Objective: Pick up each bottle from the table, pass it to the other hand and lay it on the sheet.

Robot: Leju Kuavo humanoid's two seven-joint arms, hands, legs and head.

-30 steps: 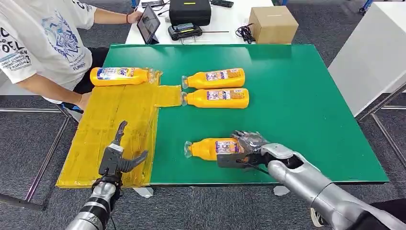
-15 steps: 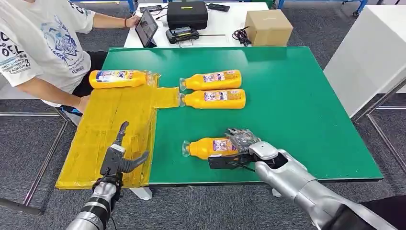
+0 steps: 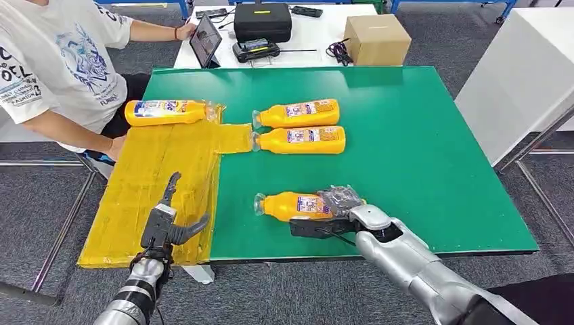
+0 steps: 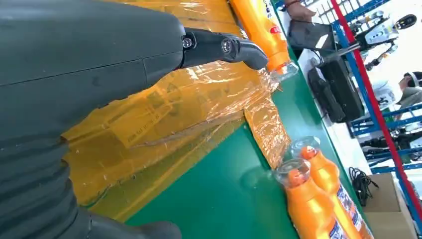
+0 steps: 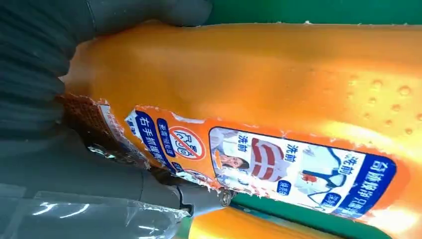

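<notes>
Right hand point(image 3: 337, 210) lies low over the near part of the green table point(image 3: 420, 156), its silver arm reaching in from the lower right and its fingers wrapped round the base end of the nearest bottle point(image 3: 292, 205). That orange bottle lies on its side on the table, clear cap pointing toward the yellow sheet point(image 3: 156, 183). In the right wrist view the bottle's labelled body point(image 5: 278, 124) sits pressed against the palm, a dark finger curling over the label, so the hand is holding it; whether the bottle has left the table surface cannot be told.

Largest to smallest, then: the green table, with the yellow sheet spread over its left side and hanging past the edge. A person point(image 3: 54, 68) in a white printed shirt sits at the far left, one hand near the sheet's edge. One bottle on the sheet point(image 3: 166, 112) lies along its far edge. Two more bottles point(image 3: 298, 126) lie side by side in the middle of the table, caps at the sheet's corner.

Left hand point(image 3: 169, 227) hovers above the near end of the sheet, forearm rising from below, fingers spread apart and holding nothing; the left wrist view shows one dark finger point(image 4: 219, 47) stretched out over the crinkled sheet.
</notes>
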